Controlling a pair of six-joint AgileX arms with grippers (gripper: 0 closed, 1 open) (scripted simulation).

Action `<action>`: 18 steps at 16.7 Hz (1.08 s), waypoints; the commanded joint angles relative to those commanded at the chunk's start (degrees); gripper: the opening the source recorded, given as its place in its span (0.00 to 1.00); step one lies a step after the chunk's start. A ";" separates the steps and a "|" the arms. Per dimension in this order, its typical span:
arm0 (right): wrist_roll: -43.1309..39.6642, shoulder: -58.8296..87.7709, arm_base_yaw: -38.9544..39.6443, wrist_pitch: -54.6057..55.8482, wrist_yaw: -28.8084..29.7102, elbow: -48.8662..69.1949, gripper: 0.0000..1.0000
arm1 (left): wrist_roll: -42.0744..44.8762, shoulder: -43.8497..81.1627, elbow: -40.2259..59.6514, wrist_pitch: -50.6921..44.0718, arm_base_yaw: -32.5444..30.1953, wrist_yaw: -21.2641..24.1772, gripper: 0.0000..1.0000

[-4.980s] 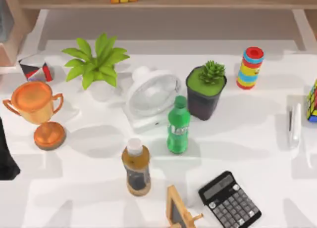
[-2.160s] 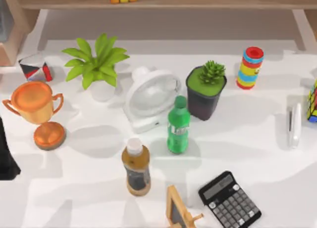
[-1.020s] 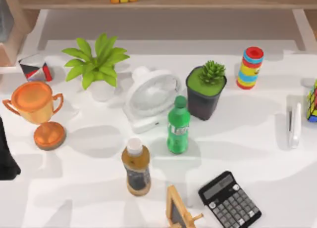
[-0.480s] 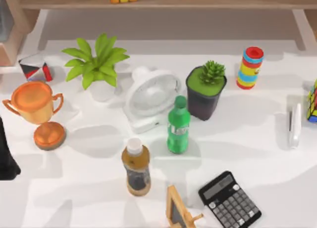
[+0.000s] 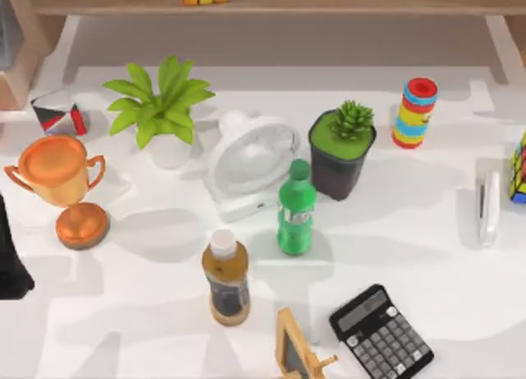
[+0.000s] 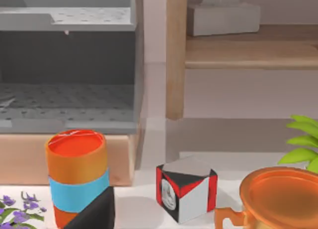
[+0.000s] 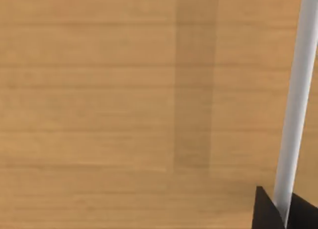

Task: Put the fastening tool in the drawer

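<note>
The fastening tool (image 5: 490, 206), a slim white-grey stapler with a thin dark line, lies lengthwise near the table's right edge. In the right wrist view a wooden front (image 7: 124, 110), which looks like the drawer's face, has a white bar handle (image 7: 297, 90) running down it. My right gripper (image 7: 284, 211) has its two dark fingertips pressed against either side of that bar. My left arm (image 5: 8, 260) stays parked at the table's left edge, and a dark part of its gripper (image 6: 94, 214) shows in the left wrist view.
Across the table stand an orange trophy (image 5: 59, 177), a leafy plant (image 5: 160, 103), a white fan (image 5: 251, 161), a potted succulent (image 5: 343, 149), a green bottle (image 5: 296, 208), a brown bottle (image 5: 226, 279), a black calculator (image 5: 380, 331) and a colourful cube (image 5: 519, 169) beside the stapler.
No object on the table has moved and the stapler lies where it was. Only the shadows on the right side of the table have shifted a little.
</note>
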 joint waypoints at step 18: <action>0.09 -5.58 -5.24 8.70 -5.31 -14.40 0.00 | 0.00 0.00 0.00 0.00 0.00 0.00 1.00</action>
